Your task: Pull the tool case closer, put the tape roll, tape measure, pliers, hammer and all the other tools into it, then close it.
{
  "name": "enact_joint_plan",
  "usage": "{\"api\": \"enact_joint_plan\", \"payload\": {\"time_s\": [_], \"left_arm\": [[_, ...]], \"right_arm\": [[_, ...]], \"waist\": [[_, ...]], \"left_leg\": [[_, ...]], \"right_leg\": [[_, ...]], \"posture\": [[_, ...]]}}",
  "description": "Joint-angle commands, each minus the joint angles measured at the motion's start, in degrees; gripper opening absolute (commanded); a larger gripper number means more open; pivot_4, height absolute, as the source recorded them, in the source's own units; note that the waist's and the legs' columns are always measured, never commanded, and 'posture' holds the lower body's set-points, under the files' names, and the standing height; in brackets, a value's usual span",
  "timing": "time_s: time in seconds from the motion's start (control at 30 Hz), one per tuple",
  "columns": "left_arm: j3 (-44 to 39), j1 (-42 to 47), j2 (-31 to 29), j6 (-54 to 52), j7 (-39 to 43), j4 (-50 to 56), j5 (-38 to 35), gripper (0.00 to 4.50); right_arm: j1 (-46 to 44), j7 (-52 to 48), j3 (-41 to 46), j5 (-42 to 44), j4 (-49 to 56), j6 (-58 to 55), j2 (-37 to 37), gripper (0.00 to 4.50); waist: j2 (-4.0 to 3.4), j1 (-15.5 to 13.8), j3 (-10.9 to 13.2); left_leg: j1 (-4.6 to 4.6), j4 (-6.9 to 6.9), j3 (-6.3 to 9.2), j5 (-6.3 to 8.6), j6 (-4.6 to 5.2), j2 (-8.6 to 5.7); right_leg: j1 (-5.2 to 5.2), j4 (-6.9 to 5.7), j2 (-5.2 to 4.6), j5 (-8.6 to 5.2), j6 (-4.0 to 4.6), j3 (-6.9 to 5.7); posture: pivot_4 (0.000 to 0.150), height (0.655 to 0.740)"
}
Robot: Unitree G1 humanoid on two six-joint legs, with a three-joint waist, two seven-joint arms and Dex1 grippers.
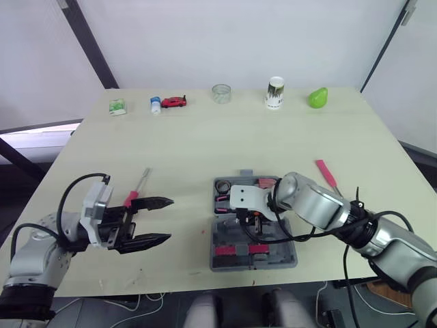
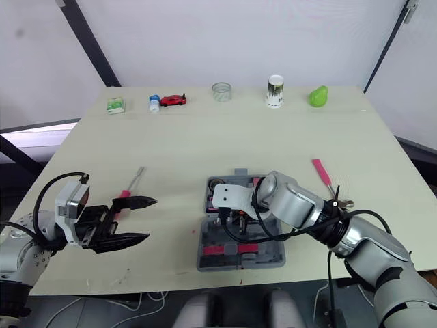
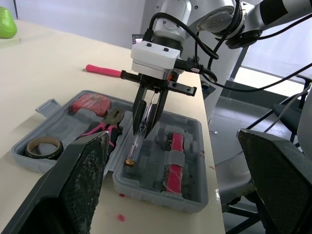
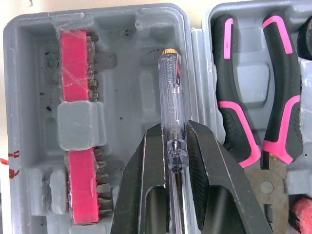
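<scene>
- Here, the bench [image 1: 205, 150] carries the open tool case [image 1: 288, 258] near its front edge.
- The left fingers [image 1: 151, 202] are spread wide and empty, beside a pink screwdriver [image 1: 136, 188].
- The right fingers [image 4: 146, 165] pinch a clear tester pen [image 4: 169, 83] over the case, next to the pliers [image 4: 253, 97].

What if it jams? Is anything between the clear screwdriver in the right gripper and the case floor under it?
Nothing visible. The clear screwdriver hangs over a bare part of the case, with the bit strip to one side and the pliers to the other.
</scene>
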State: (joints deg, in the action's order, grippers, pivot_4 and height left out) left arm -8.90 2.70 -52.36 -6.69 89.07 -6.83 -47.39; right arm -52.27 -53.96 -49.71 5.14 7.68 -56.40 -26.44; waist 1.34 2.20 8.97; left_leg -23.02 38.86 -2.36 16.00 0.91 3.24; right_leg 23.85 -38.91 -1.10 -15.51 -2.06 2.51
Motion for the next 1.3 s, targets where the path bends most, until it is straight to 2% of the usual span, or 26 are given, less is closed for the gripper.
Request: {"api": "enact_joint_plan", "payload": {"time_s": [0.03, 0.87, 0.93, 1.0, 1.1, 1.13, 1.17, 1.3], "left_arm": [[-0.7, -0.4, -0.1, 1.0, 3.4, 1.4, -0.4, 4.50], [-1.1, 0.0, 0.9, 0.8, 3.4, 1.5, 0.5, 4.50], [-1.1, 0.0, 1.0, 0.7, 3.4, 1.5, 0.5, 4.50], [-1.0, 0.1, 1.0, 0.7, 3.4, 1.5, 0.6, 4.50], [-1.0, 0.2, 1.2, 0.7, 3.4, 1.5, 0.7, 4.50], [-1.0, 0.3, 1.3, 0.7, 3.4, 1.5, 0.8, 4.50], [-1.0, 0.4, 1.4, 0.7, 3.4, 1.6, 0.8, 4.50], [-0.9, 0.6, 1.6, 0.7, 3.4, 1.4, 1.0, 4.50]], "right_arm": [[-1.0, -0.6, 0.2, -1.4, -0.7, 1.3, 1.1, 0.00], [-0.1, -2.3, -0.5, -5.1, -4.0, 2.2, 4.6, 0.00], [-0.2, -2.4, -0.3, -5.3, -4.2, 2.4, 4.8, 1.02], [-0.3, -2.4, -0.2, -5.5, -4.4, 2.5, 5.0, 1.72], [-0.3, -2.6, 0.0, -5.8, -4.6, 2.7, 5.2, 3.26], [-0.4, -2.6, 0.0, -5.9, -4.6, 2.8, 5.2, 3.93], [-0.4, -2.7, 0.2, -6.0, -4.6, 2.9, 5.2, 4.34], [-0.4, -2.6, 1.6, -6.1, -3.3, 3.3, 4.4, 4.43]], "waist": [[0.00, 0.1, 0.0], [0.00, 0.0, 0.0], [0.00, 0.0, 0.0], [0.00, 0.1, 0.0], [-0.01, 0.1, 0.0], [0.00, 0.1, 0.0], [0.00, 0.1, 0.0], [-0.01, 0.1, 0.0]], "left_leg": [[0.00, 0.00, 0.00, 0.00, 0.00, 0.00], [0.00, 0.00, 0.00, 0.00, 0.00, 0.00], [0.00, 0.00, 0.00, 0.00, 0.00, 0.00], [0.00, 0.00, 0.01, 0.00, 0.00, 0.00], [0.02, 0.00, 0.01, 0.00, 0.00, 0.00], [0.01, 0.00, 0.01, 0.00, 0.00, 0.00], [0.02, 0.00, 0.01, 0.00, 0.00, 0.00], [0.01, 0.00, 0.01, 0.00, 0.00, 0.00]], "right_leg": [[0.00, 0.00, 0.00, 0.00, 0.00, 0.00], [0.00, -0.01, 0.00, 0.00, 0.00, -0.01], [0.00, -0.01, 0.00, 0.00, 0.00, -0.01], [0.00, -0.01, 0.00, 0.00, 0.00, -0.01], [0.00, -0.04, 0.01, 0.00, 0.00, -0.01], [0.00, -0.04, 0.01, 0.01, 0.01, -0.01], [0.00, -0.04, 0.00, 0.01, 0.00, -0.01], [0.00, -0.02, 0.00, 0.00, 0.01, -0.01]], "posture": [[0.150, 0.7400], [0.150, 0.7400], [0.150, 0.7400], [0.150, 0.7400], [0.150, 0.7400], [0.150, 0.7400], [0.150, 0.7400], [0.150, 0.7400]]}}
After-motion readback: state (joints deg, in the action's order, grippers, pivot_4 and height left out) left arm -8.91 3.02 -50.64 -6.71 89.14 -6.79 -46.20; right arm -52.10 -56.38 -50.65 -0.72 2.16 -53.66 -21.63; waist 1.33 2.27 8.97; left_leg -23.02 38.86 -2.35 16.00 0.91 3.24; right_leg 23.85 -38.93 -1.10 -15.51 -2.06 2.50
